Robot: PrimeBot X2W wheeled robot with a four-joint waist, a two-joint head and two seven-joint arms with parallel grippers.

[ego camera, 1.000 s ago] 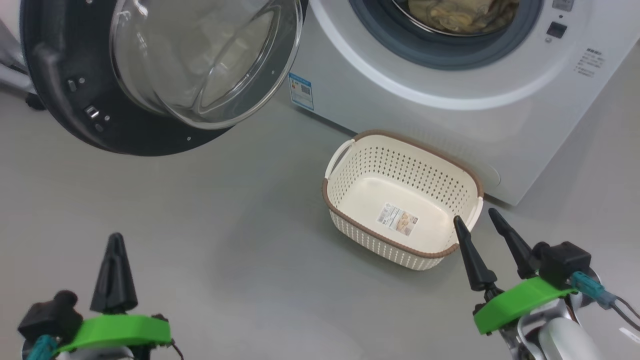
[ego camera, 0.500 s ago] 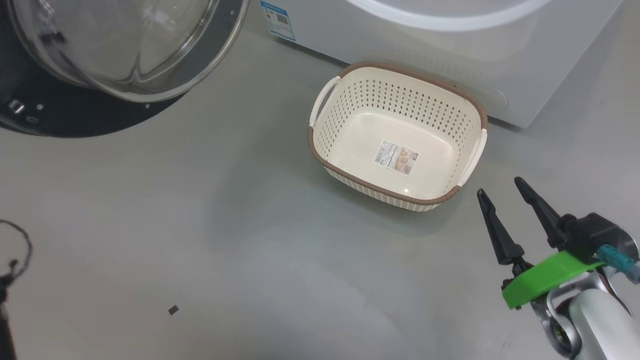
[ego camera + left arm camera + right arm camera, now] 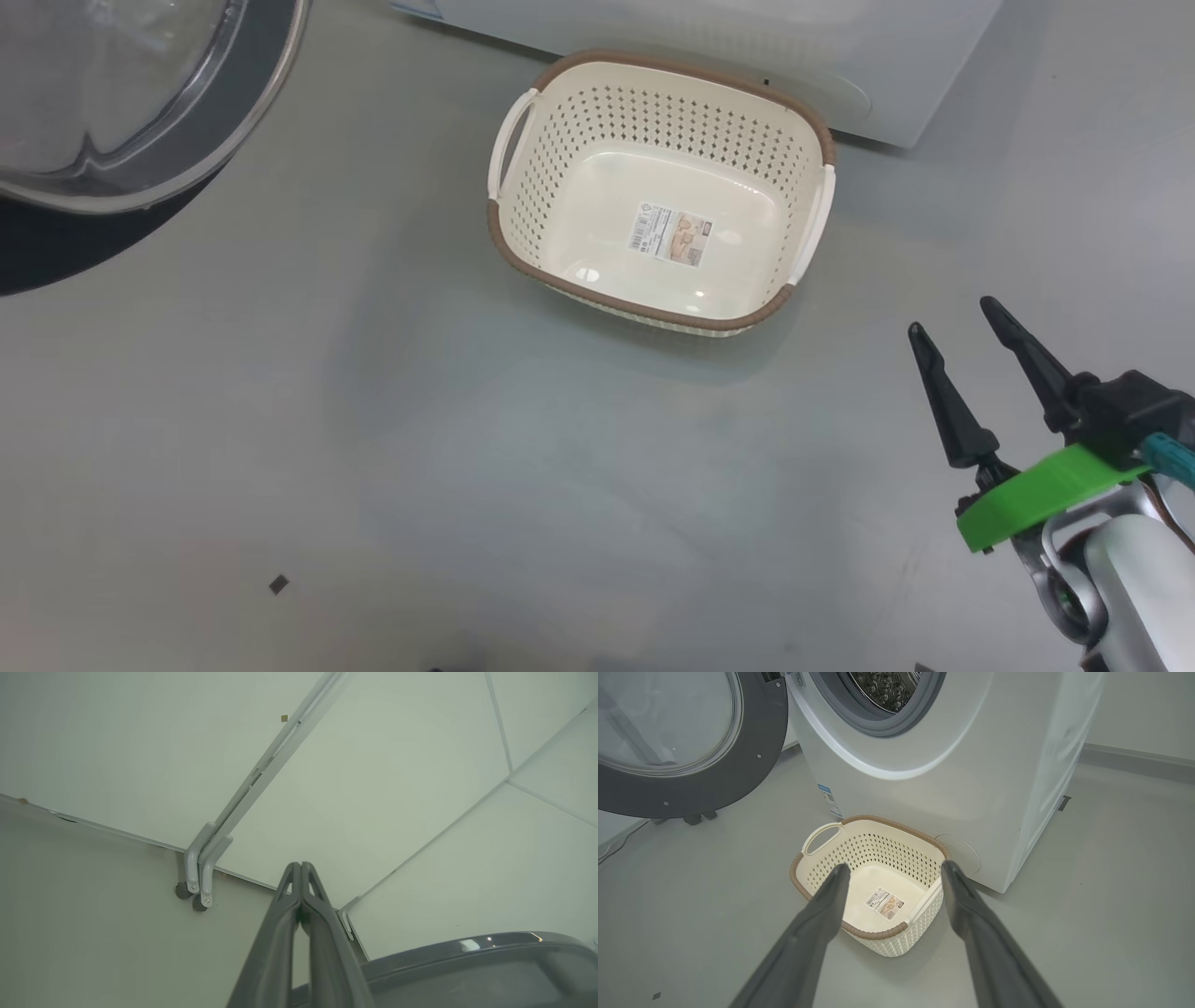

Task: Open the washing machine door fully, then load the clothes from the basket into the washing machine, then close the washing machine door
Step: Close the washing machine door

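Head view: basket [image 3: 653,117] sits upper centre of frame, upright on the grey floor [image 3: 467,467]. Its far long side is just beside the front of the washing machine [image 3: 709,28], whose white lower panel runs along the top edge; can't tell if they touch. Basket base is plain cream w/ label sticker [image 3: 672,233] near the middle, and white handles [image 3: 512,140] at the L and R ends. The washing machine door [image 3: 140,121] is in the upper left corner, swung open (glass bowl + black rim), well apart from the basket. Small dark fleck [image 3: 278,584] on the floor, lower left.

Right end effector [image 3: 952,315] is lower right of frame w/ fingers spread wide and nothing between them. Its tips point up-frame toward the basket's R end, apart from it. Green collar [image 3: 1046,481] sits behind the fingers.

Right wrist view: the two fingers frame the basket. The steel perforated drum [image 3: 887,683] w/ grey seal [image 3: 873,721] is at top centre and the door stands open upper left. The blue label [image 3: 829,799] is at the machine's lower corner, just above the basket handle.

Left wrist view: left end effector [image 3: 299,864] is bottom centre, fingers pressed tip to tip, holding nothing. It points at pale wall panels [image 3: 117,742]. A grey bracket [image 3: 198,868] w/ castors is left of the tips. Grey curved edge [image 3: 467,949] lower right; can't tell what it is.
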